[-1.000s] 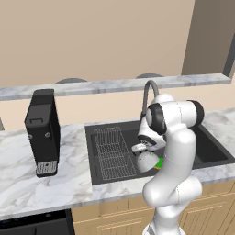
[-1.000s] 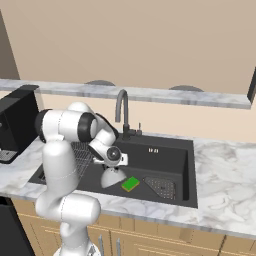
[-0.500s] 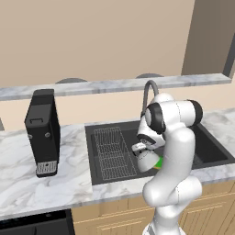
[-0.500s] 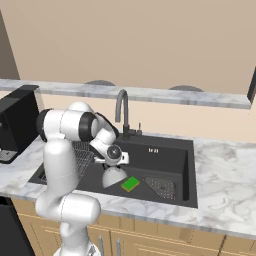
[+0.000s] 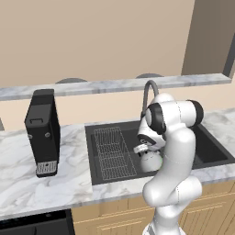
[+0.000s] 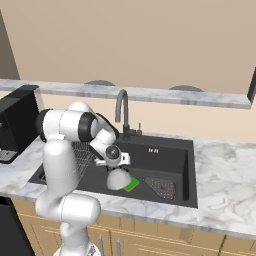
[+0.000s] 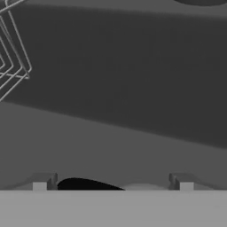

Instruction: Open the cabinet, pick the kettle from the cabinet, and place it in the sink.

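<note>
- Gripper [image 7: 113, 185] spread wide, fingertips [image 7: 44, 181] far apart, nothing pinched.
- Kettle [image 6: 119, 178] directly below the gripper, sitting on the floor of the sink [image 6: 172, 150]; its black handle [image 7: 86, 184] lies between the fingers, apart from both.
- Green sponge [image 6: 132, 185] touching the kettle on its far side from the arm.
- Wire rack [image 5: 112, 151] beside the gripper, toward the black coffee machine [image 5: 43, 131].
- Faucet [image 6: 121, 107] just behind the hand.

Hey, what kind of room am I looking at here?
A kitchen, rendered rather than real. A dark sink with a gooseneck faucet is set into a marble counter, wooden cabinet fronts run below, and a black coffee machine stands beside the basin.
</note>
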Tool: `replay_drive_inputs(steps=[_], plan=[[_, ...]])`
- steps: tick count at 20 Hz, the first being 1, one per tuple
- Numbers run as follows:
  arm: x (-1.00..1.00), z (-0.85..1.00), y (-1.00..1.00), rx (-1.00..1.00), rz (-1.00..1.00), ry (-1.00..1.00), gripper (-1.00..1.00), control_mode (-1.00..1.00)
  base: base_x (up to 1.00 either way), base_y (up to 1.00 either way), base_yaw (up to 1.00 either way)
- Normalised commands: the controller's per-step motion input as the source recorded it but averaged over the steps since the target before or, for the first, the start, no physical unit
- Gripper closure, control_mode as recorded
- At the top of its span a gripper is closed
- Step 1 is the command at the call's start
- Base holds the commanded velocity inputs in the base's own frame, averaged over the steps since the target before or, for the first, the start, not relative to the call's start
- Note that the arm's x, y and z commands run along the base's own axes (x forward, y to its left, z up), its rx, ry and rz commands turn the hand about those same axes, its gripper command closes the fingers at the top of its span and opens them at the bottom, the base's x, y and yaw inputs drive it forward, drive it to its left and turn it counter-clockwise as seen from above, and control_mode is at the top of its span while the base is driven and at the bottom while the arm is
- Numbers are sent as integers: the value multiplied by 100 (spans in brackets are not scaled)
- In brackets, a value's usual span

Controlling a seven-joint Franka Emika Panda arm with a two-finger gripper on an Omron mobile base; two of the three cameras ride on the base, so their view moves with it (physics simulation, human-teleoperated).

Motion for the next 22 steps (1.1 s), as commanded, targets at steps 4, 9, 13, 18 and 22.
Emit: replay_drive_inputs(steps=[4, 9, 13, 18, 22], plan=[[-3, -1, -5, -3, 0, 0, -100, -100, 0, 0, 0], [0, 0, -7, -2, 2, 0, -100, -100, 0, 0, 0], [0, 0, -11, -4, 7, 0, -100, -100, 0, 0, 0], [-8, 0, -17, -4, 13, 0, -100, -100, 0, 0, 0], [-24, 0, -26, -4, 11, 0, -100, -100, 0, 0, 0]])
